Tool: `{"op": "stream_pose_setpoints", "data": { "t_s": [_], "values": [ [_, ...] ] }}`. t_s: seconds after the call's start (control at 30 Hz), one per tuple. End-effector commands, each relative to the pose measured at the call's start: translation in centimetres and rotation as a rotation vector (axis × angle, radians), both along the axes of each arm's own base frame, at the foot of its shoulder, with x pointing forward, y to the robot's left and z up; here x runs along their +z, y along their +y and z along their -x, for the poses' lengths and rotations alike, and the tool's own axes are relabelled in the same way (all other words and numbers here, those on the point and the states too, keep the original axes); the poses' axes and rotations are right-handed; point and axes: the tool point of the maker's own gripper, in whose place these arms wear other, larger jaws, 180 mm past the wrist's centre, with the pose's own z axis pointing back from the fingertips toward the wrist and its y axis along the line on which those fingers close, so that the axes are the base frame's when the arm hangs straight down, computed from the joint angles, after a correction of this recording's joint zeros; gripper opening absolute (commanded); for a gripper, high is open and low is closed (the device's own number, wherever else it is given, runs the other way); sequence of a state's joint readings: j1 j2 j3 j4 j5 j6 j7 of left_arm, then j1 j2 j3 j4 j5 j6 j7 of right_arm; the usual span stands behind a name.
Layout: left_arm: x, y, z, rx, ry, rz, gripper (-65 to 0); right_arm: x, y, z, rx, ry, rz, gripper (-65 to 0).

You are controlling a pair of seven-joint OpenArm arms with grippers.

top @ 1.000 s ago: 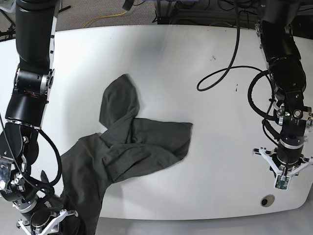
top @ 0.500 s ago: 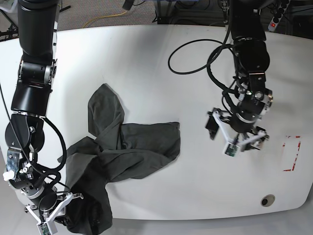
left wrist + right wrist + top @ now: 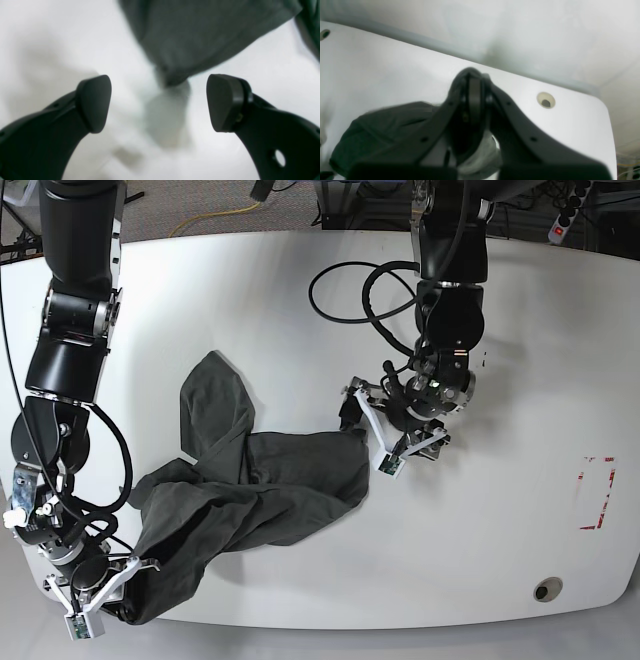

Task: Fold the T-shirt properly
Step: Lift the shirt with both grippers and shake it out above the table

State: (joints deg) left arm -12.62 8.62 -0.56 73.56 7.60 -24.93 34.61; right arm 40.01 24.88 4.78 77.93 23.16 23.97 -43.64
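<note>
- My left gripper (image 3: pixel 158 102) is spread wide, with a corner of the T-shirt (image 3: pixel 270 485) just in front of it, not yet pinched.
- My right gripper (image 3: pixel 95 600) is pressed together, pinching the T-shirt at the front left edge of the tabletop (image 3: pixel 300 310).
- The T-shirt lies bunched near the front left corner, and part hangs over the edge.
- I think it could slide off, because the cloth is soft and floppy and the white tabletop is smooth.
- My left gripper might close on nothing, because the corner is thin.
</note>
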Motion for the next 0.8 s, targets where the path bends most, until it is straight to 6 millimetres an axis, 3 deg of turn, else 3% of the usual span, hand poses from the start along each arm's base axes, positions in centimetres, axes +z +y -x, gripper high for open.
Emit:
{"op": "stream_pose_setpoints", "data": {
  "t_s": [0.0,0.17,0.33,0.43,0.53,0.6,0.77],
  "values": [
    [0.6,-0.7,-1.6,0.022,-0.033,0.044,-8.9,3.2,-0.2,-0.4,0.002,-0.088,-0.010,-65.0],
    [-1.9,-1.6,-2.2,0.035,0.031,0.041,-8.9,2.4,-0.3,-0.2,-0.001,-0.071,-0.008,-65.0],
    [-2.5,-2.3,-2.1,0.025,0.054,0.063,-11.1,2.3,-0.3,-0.2,0.000,-0.070,-0.010,-65.0],
    [-2.8,-2.5,-1.9,0.030,0.071,0.080,-25.6,2.3,-0.3,-0.2,0.000,-0.068,-0.010,-65.0],
    [-3.2,-2.4,-1.7,0.037,0.082,0.080,-51.4,2.2,-0.2,-0.2,0.001,-0.068,-0.011,-65.0],
    [-3.2,-2.4,-1.8,0.037,0.080,0.080,-64.2,2.2,-0.2,-0.2,0.001,-0.068,-0.011,-65.0],
    [-2.7,-2.1,-2.0,0.041,0.062,0.073,-65.0,2.2,-0.2,-0.2,-0.001,-0.067,-0.010,-65.0]
  ]
}}
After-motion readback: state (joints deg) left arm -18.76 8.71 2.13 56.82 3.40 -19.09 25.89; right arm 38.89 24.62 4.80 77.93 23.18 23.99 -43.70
